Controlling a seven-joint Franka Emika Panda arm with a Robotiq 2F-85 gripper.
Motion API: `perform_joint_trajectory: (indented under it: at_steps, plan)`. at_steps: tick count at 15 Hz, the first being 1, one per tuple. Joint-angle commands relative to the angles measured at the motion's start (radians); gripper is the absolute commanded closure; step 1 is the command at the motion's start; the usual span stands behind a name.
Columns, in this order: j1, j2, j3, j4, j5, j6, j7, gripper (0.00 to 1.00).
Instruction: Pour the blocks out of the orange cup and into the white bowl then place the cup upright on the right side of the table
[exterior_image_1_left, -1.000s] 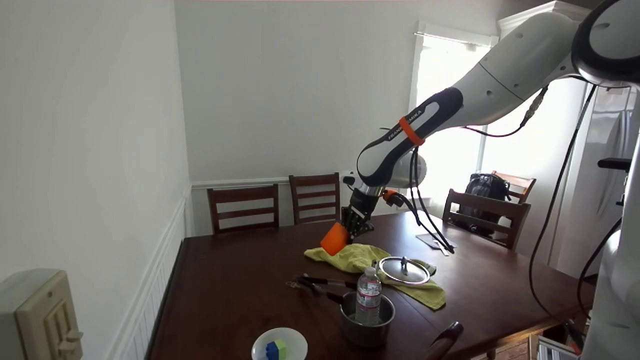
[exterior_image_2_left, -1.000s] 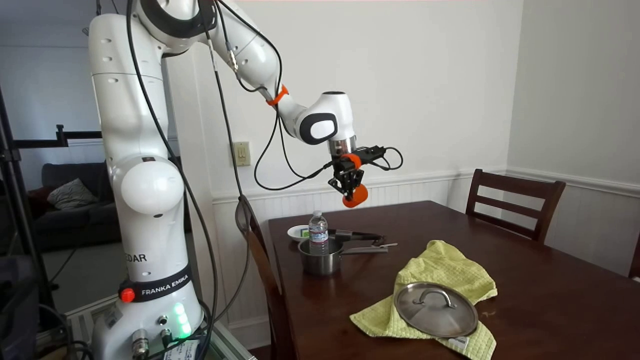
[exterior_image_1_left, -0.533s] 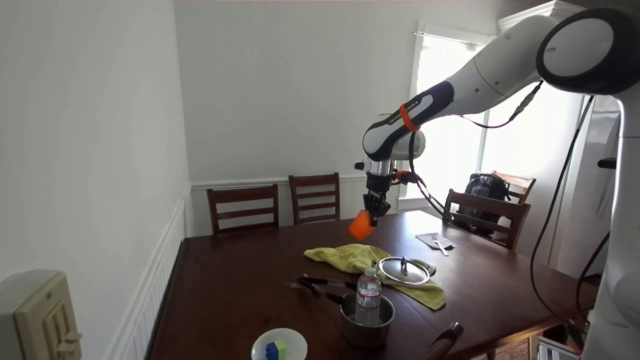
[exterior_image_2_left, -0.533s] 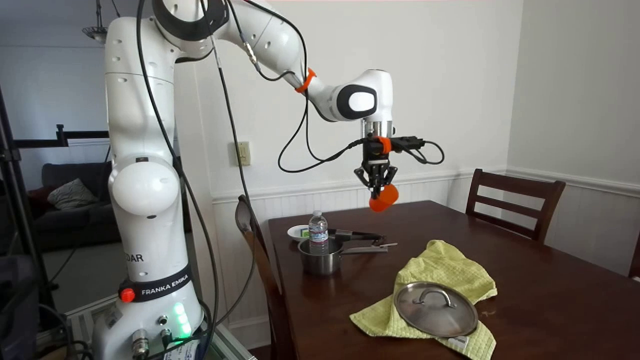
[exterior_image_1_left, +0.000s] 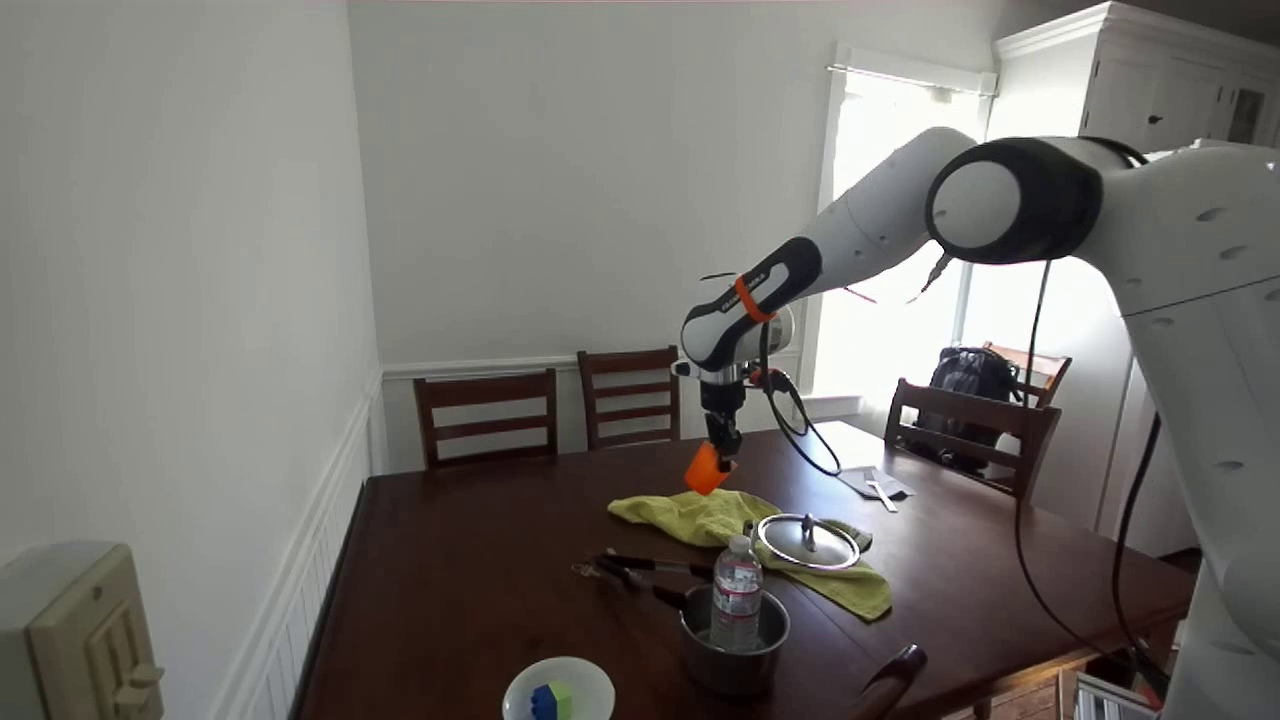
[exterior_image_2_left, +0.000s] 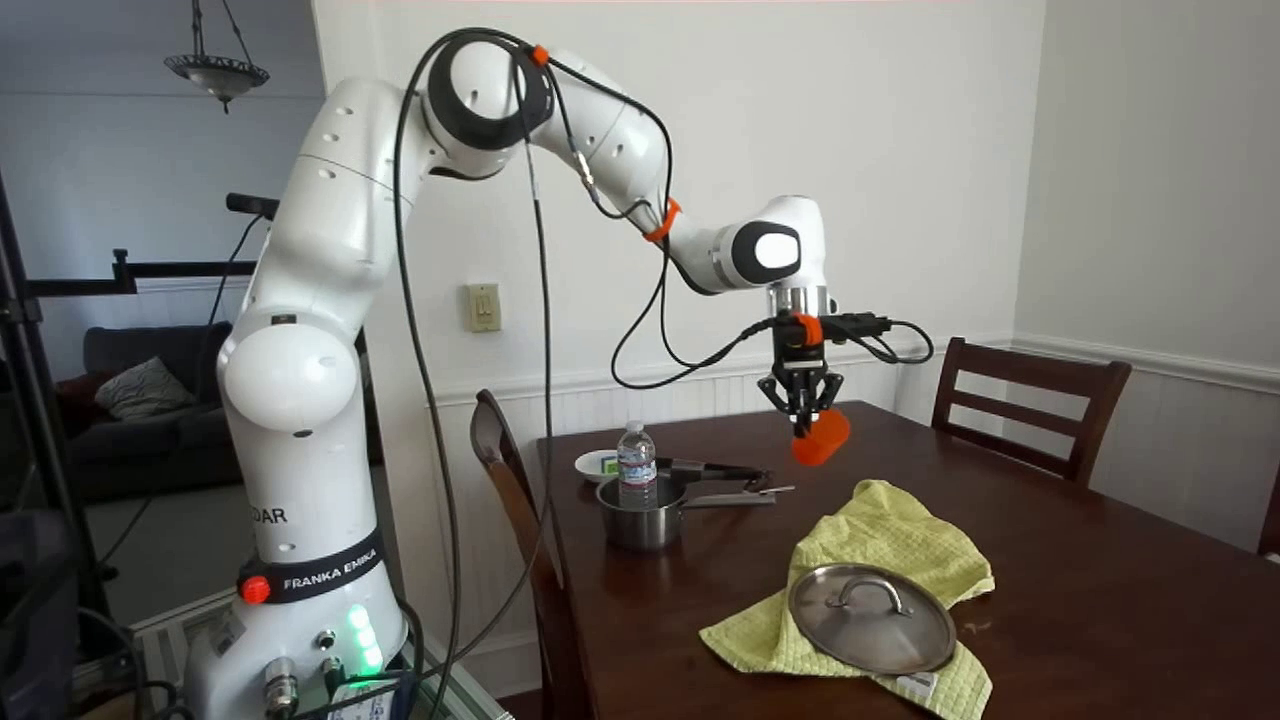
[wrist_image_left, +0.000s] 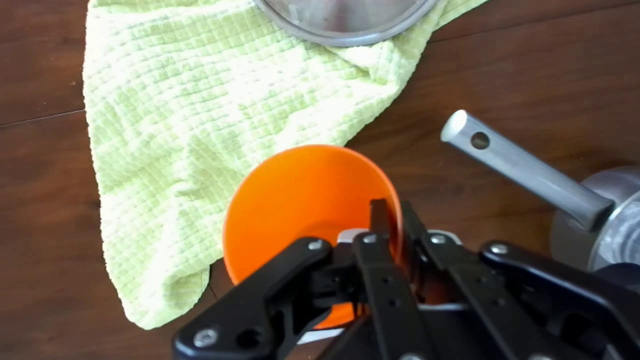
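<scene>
Cup (wrist_image_left: 300, 200) lower; rim (wrist_image_left: 320, 147) tight between jaws

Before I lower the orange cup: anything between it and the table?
Possibly the yellow-green cloth: in the wrist view the orange cup hides part of its edge, but I can't tell whether the cloth lies directly underneath.

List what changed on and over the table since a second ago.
The orange cup has moved away from the white bowl and, in the last half second, lower; the fingers, leaning before, now point nearly straight down. Nothing was newly grabbed or released: they kept hold of the tilted cup. Unmoved: bowl and blocks, pot with bottle, cloth with lid.
</scene>
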Motion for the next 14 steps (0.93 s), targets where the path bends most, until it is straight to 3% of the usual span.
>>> perform_joint_trajectory:
  at_steps: [1, 6, 14]
  plan:
    - [0.023, 0.166, 0.007, 0.208, -0.128, -0.097, 0.134, 0.98]
    - [0.062, 0.290, 0.081, 0.317, -0.187, -0.193, 0.159, 0.98]
    - [0.109, 0.387, 0.050, 0.425, -0.329, -0.352, 0.301, 0.98]
